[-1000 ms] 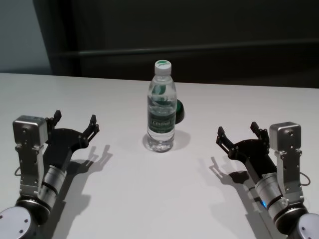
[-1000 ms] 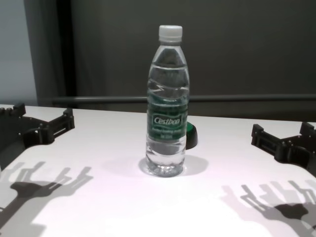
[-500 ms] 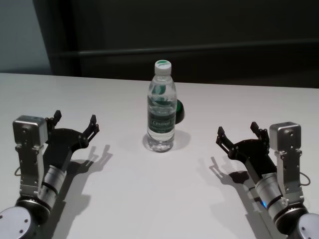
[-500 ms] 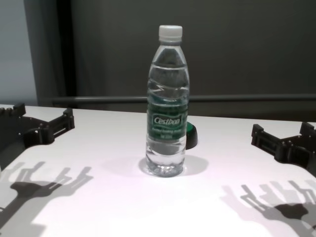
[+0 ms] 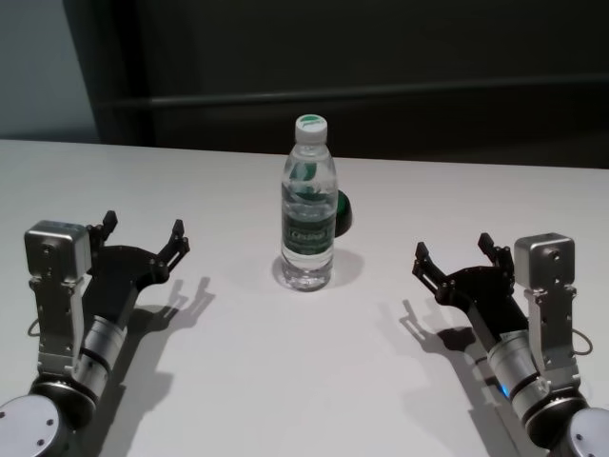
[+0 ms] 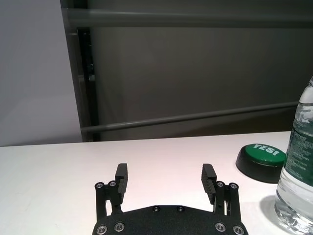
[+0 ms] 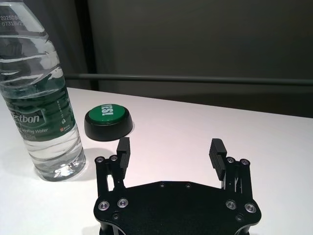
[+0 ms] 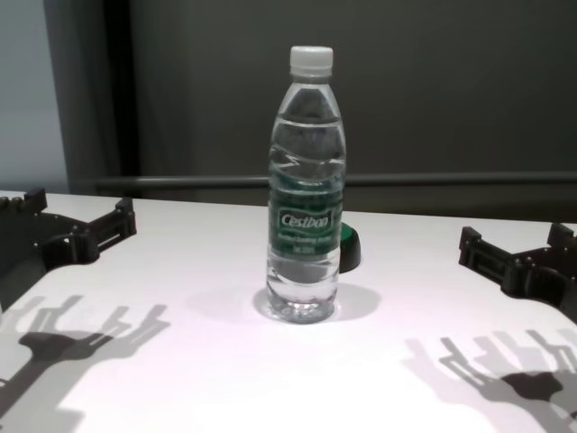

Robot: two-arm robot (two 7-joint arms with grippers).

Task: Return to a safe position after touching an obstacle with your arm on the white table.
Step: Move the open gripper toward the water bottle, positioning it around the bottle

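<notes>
Water bottle (image 5: 308,221) stands straight up near the middle of the white table (image 5: 285,381). It is tall and clear, with a white screw cap (image 5: 311,126) on top and a green "Cestbon" label (image 8: 306,219) around its middle. Nothing is touching it.

Just behind the bottle, a bit to the robot's right, sits a small low button (image 7: 108,121). It is black with a green top that says "YES!". From the head view and the chest view the bottle hides most of it. It is close to the bottle, but the right wrist view shows a small gap between them.

Left gripper (image 5: 143,236) hangs over the table on the robot's left side, well apart from the bottle. Its two black fingers (image 6: 121,175) are spread wide and hold nothing. It makes a dark shadow (image 8: 63,338) on the table under it.

Right gripper (image 5: 454,255) hangs over the table on the robot's right side, also well apart from the bottle. Its fingers (image 7: 123,148) are spread wide too, with nothing between them. Its shadow (image 8: 505,374) lies on the table below it.

Both arms reach in from the near edge of the table, one on each side, and the bottle stands between them, farther back. Behind the table there is a dark wall (image 5: 381,57) with a grey rail (image 8: 451,179) running across it.
</notes>
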